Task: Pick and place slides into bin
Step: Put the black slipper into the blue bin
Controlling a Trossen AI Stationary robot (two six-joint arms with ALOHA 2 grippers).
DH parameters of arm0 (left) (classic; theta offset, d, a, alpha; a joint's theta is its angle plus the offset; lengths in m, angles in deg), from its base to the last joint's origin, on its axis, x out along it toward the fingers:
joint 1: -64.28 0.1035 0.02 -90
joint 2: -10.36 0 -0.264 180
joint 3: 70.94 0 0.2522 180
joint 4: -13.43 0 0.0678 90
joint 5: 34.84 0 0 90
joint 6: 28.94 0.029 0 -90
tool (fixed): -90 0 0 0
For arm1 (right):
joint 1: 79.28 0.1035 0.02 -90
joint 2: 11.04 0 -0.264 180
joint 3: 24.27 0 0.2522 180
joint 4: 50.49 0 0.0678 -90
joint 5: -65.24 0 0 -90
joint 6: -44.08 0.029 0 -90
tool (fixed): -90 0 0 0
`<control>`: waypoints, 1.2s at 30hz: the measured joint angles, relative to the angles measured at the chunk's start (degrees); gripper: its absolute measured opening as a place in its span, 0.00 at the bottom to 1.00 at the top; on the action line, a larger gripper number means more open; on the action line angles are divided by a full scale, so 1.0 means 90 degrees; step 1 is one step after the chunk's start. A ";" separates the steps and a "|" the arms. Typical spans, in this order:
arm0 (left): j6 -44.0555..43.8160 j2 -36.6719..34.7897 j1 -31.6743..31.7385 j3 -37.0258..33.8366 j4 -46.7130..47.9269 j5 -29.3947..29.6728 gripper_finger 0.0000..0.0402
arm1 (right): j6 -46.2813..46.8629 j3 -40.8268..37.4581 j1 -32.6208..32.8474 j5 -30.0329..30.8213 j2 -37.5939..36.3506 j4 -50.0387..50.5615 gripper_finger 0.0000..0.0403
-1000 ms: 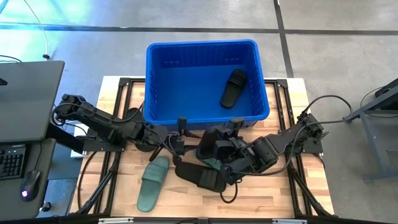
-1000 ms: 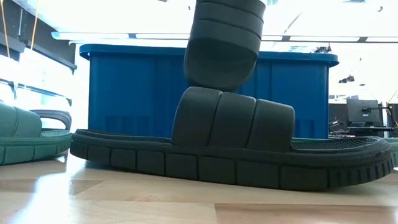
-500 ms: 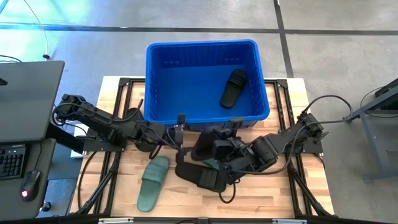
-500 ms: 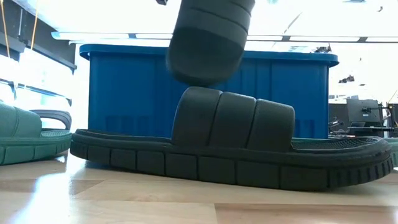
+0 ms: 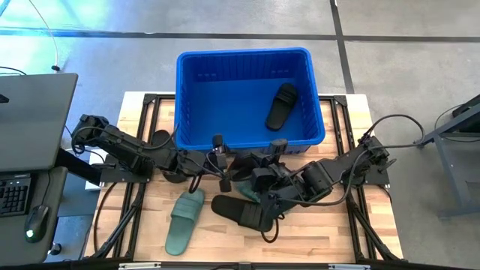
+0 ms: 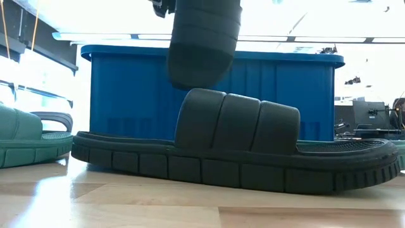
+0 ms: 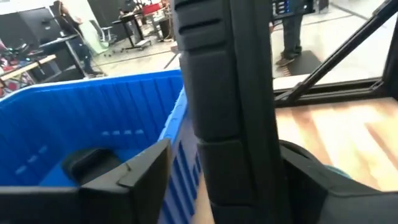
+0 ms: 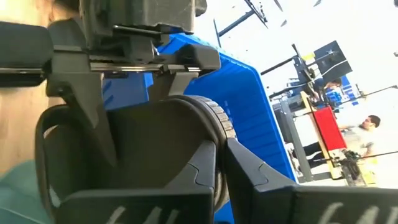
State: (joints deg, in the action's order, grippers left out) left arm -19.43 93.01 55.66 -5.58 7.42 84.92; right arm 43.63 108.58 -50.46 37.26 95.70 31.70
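My right gripper [image 5: 259, 174] is shut on a black slide [image 6: 202, 41] that hangs in front of the blue bin [image 5: 187, 90], over another black slide [image 5: 244, 212] lying sole down on the table. My left gripper [image 5: 225, 166] is open, and its fingers stand on either side of the held slide [image 7: 230, 93]. A narrow gap shows beside one finger [image 7: 146, 168]. A green slide [image 5: 184, 217] lies at the near left. Part of a second green slide [image 5: 241, 193] shows under the grippers. One black slide [image 5: 282, 105] lies in the bin. My right gripper pinches the hanging black slide between its two fingers at the sole's ridged edge [image 8: 217, 130], coming about level from the table's right side. The slide is lifted clear and hangs roughly upright, its lower end [image 6: 193, 76] just above the strap of the slide on the table.
The bin stands at the table's far middle, its near wall [image 6: 126, 95] close behind the grippers. A desk with a keyboard [image 5: 15, 195] stands left of the table. Bare wood [image 5: 315, 232] shows at the near right. People stand in the room beyond.
My right gripper has carried the hanging black slide up a little and toward the table's left, toward my left gripper. My left gripper has moved a little toward the bin and turned, and its fingers now stand around the slide. The slides on the table have stayed put.
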 joint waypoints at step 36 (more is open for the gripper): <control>0.1206 -0.0387 0.0077 0.3236 0.5667 -0.1268 0.18 | 0.3045 0.0005 0.0822 -0.0772 -0.0002 0.2177 0.42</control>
State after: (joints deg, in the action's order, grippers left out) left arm -8.58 89.53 56.35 23.54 58.42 73.50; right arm 71.04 108.62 -43.07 30.31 95.68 51.30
